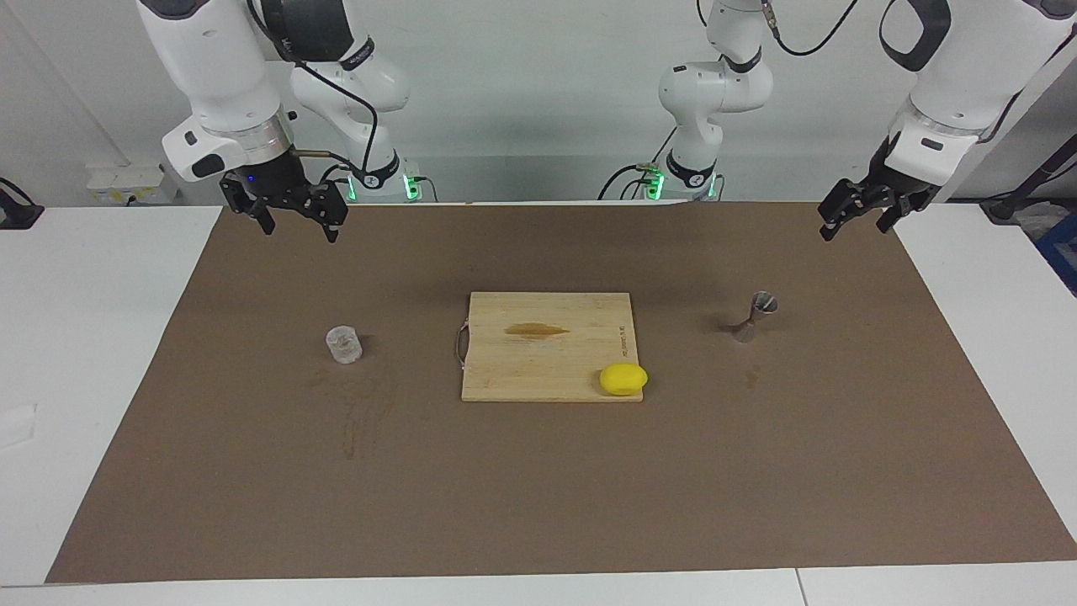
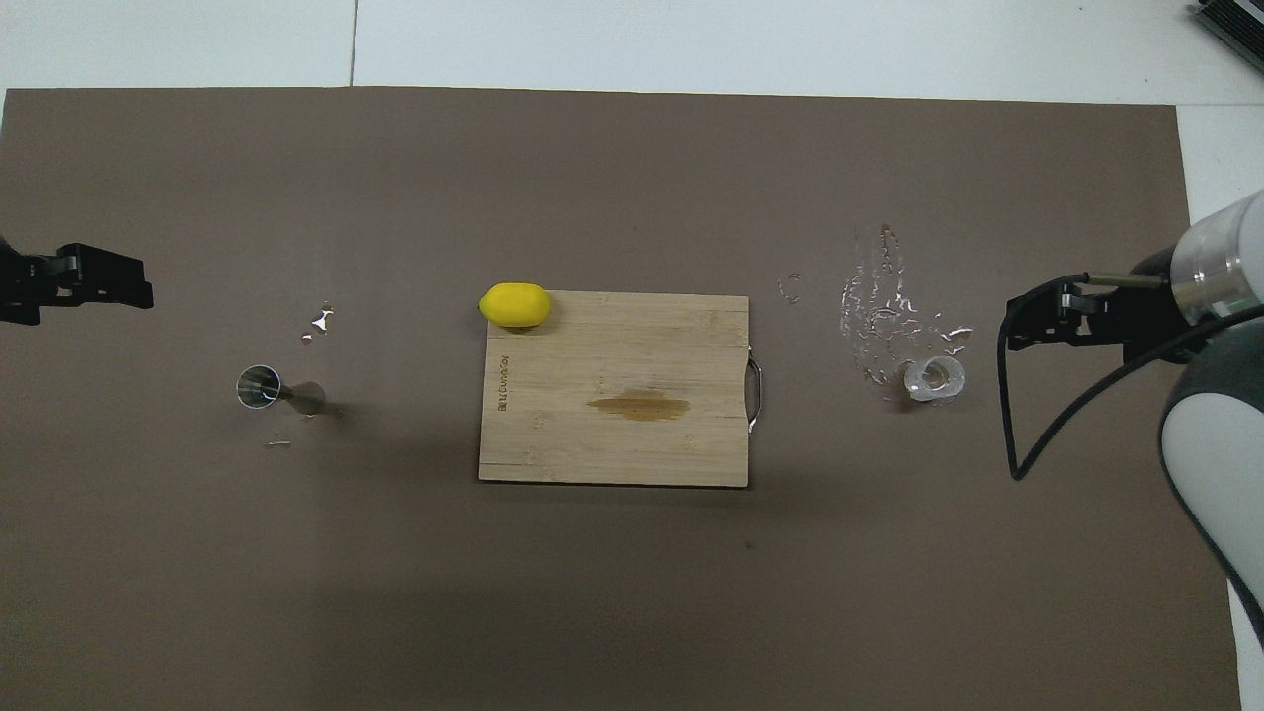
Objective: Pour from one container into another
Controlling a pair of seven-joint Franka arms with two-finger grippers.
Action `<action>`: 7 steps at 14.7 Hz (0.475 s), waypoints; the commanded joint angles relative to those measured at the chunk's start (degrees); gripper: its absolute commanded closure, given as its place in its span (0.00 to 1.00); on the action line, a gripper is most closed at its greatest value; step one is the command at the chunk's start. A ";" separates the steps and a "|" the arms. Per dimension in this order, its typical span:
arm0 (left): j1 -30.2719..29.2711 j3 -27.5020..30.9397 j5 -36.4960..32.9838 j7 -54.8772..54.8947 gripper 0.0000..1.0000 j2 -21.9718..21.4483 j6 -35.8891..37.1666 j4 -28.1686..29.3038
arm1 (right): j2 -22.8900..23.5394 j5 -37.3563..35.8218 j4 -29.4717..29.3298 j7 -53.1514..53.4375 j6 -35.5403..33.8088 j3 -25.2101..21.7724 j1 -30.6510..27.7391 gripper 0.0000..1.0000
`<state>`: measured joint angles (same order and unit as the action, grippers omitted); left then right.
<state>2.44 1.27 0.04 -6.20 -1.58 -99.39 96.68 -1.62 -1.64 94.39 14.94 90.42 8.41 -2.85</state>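
Note:
The clear faceted glass tumbler [image 1: 344, 344] stands upright on the brown mat toward the right arm's end of the table; it also shows in the overhead view [image 2: 934, 379]. The metal hourglass jigger [image 1: 753, 316] stands toward the left arm's end and shows in the overhead view [image 2: 279, 390]. My right gripper [image 1: 300, 231] [image 2: 1017, 321] is open and empty, up in the air over the mat's edge by its base, apart from the tumbler. My left gripper [image 1: 853, 229] [image 2: 128, 281] is open and empty, raised over the mat's corner, apart from the jigger.
A wooden cutting board [image 1: 547, 362] with a brown stain lies in the middle of the mat. A yellow lemon [image 1: 623, 379] sits at its corner farther from the robots. Spilled droplets [image 2: 879, 306] glisten on the mat beside the tumbler, and a few [image 2: 318, 321] lie near the jigger.

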 commanded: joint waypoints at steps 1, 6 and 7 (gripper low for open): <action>0.63 0.13 -1.10 -3.02 0.00 -3.43 -5.63 5.89 | -1.28 -0.03 1.58 -1.32 1.17 0.37 -0.84 0.00; 3.09 0.13 -1.10 -8.13 0.00 -5.80 -10.83 12.31 | -1.36 -0.03 1.58 -1.32 1.17 0.37 -0.84 0.00; 3.44 0.13 -1.10 -9.18 0.00 -5.71 -11.61 12.13 | -1.28 -0.03 1.58 -1.32 1.17 0.37 -0.84 0.00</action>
<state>4.32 1.02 0.04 -12.70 -4.49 -108.57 105.50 -1.63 -1.64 94.39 14.94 90.42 8.41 -2.85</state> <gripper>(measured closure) 0.000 0.000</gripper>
